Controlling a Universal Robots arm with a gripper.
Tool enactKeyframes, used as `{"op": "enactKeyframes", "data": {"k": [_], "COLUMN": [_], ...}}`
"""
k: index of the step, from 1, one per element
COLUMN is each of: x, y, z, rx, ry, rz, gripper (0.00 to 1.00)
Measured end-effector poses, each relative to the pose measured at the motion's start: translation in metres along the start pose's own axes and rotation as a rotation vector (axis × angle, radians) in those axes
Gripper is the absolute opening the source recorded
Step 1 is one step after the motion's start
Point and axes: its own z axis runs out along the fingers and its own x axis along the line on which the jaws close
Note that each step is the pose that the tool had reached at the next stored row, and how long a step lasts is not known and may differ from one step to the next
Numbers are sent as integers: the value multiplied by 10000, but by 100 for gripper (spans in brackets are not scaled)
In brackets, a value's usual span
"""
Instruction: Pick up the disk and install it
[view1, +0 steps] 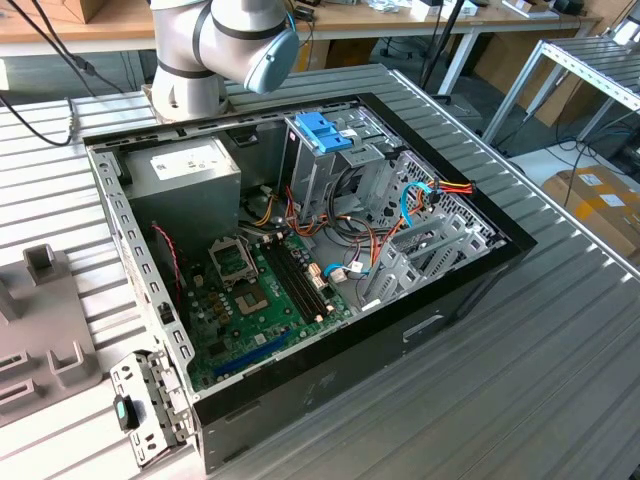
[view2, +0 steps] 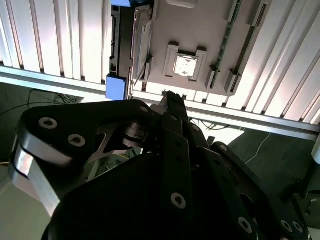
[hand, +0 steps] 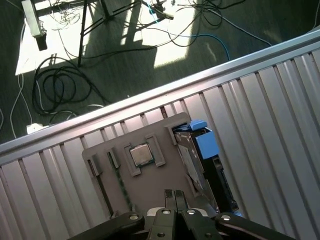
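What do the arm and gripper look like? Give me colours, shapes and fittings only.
The arm is rounded silver-grey tubing with a pale blue joint cap. The gripper is matte black, built of flat linked bars with socket-head screws; in the second wrist view a bare silver plate sits beside it.

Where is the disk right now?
In both wrist views the disk stands on edge at one end of the grey fixture plate, near the processor chip; the gripper hangs over that plate.
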Motion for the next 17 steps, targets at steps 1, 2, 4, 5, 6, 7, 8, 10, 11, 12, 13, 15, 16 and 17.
{"op": "enactKeyframes", "data": {"k": [1,2,4,5,6,7,8,10,11,12,13,15,16,17], "x": [0,0,0,0,0,0,0,0,0,0,0,0,0,0], "y": [0,0,0,0,0,0,0,0,1,0,0,0,0,0], "z": [0,0,0,0,0,0,0,0,0,0,0,0,0,0], "rx": [-3,-5,-8,-10,-12,-13,-14,-17,-19,-21,-22,-26,-28,-30], "ry": [5,9,15,18,21,23,25,31,34,38,41,47,51,54], "rz": [-100,-201,-319,-391,-461,-509,-556,-697,-751,-833,-911,-1067,-1149,-1209], "gripper": [11,11,11,11,11,11,11,11,11,11,11,11,11,11]}}
